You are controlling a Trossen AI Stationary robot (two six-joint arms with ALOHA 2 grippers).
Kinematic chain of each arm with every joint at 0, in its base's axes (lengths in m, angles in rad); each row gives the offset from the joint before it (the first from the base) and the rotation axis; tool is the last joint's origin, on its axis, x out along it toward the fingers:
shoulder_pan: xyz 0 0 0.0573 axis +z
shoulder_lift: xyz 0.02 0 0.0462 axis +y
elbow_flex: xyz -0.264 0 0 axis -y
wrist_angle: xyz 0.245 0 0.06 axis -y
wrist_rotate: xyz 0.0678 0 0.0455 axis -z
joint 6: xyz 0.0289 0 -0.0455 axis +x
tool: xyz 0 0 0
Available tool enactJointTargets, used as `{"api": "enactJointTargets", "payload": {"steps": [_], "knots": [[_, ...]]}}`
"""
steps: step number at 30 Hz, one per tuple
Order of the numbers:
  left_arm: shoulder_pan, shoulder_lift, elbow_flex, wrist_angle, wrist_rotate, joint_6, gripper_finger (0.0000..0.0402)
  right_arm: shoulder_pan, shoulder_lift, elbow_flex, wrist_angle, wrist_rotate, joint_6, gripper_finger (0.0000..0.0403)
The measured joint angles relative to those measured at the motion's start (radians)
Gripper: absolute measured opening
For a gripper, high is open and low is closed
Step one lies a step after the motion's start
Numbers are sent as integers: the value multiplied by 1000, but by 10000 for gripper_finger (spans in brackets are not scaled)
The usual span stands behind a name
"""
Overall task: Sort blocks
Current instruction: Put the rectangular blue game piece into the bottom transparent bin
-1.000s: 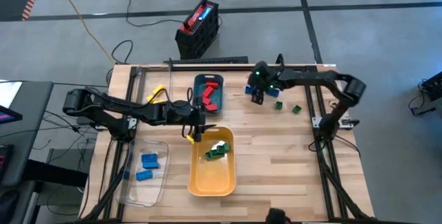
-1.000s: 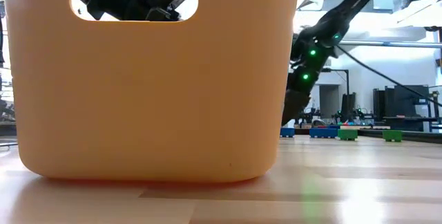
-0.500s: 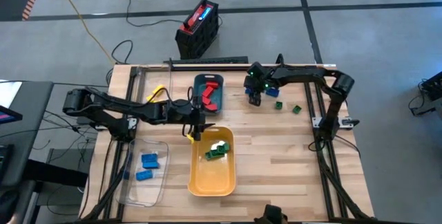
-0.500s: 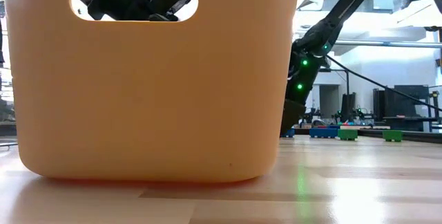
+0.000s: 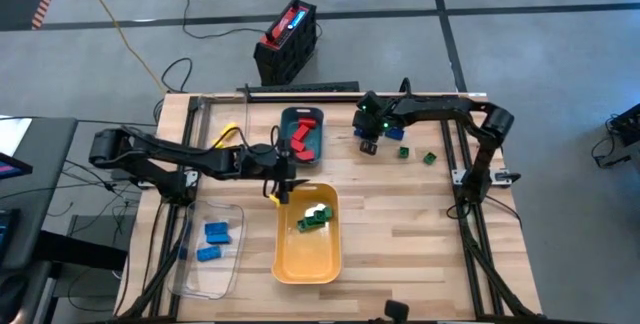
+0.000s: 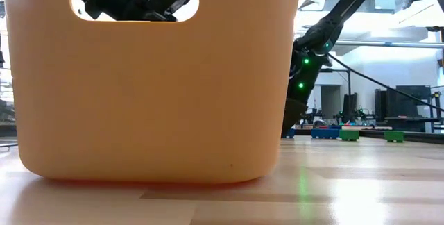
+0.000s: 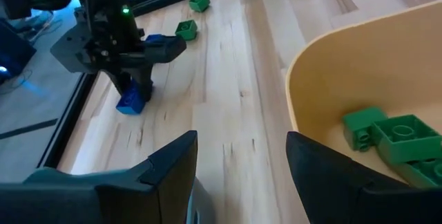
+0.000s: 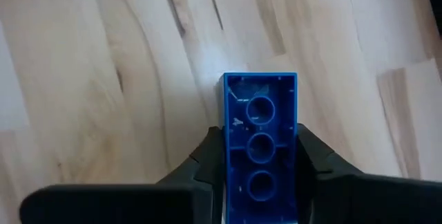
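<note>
Contact is the news at the far right of the table: my right gripper (image 8: 261, 156) has just drawn its jaws in from wide apart, and in the right wrist view they now press both long sides of a blue block (image 8: 260, 141) that lies hollow side up on the table (image 5: 420, 214). From above, that gripper (image 5: 368, 145) sits at about one o'clock from the table's middle, down at the boards, having slid a little inward over the last second. I read this as the grasp just made, with the lift not yet begun.

Two green blocks (image 5: 429, 158) and another blue one lie loose near it, at about two o'clock.

My left gripper (image 5: 282, 194) has not moved; it hangs at the far rim of the yellow tray (image 5: 283, 254), near centre, jaws apart and empty in the left wrist view. Green blocks (image 7: 391, 137) already lie in that tray, red ones in the teal tray (image 5: 284, 116) at twelve o'clock, blue ones in the clear tray (image 5: 232, 264) at eight o'clock.

So this block likely belongs in the clear tray, right across the table.
</note>
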Motion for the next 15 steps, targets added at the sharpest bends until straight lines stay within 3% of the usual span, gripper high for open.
{"api": "enactJointTargets", "payload": {"steps": [5, 15], "knots": [[-1, -71, 0, -51, -2, -31, 217, 19, -64, -4, -64, 3, 35, 101], [-1, -141, 0, -104, -3, -65, 217, 171, -361, 26, -118, 83, 148, 101]]}}
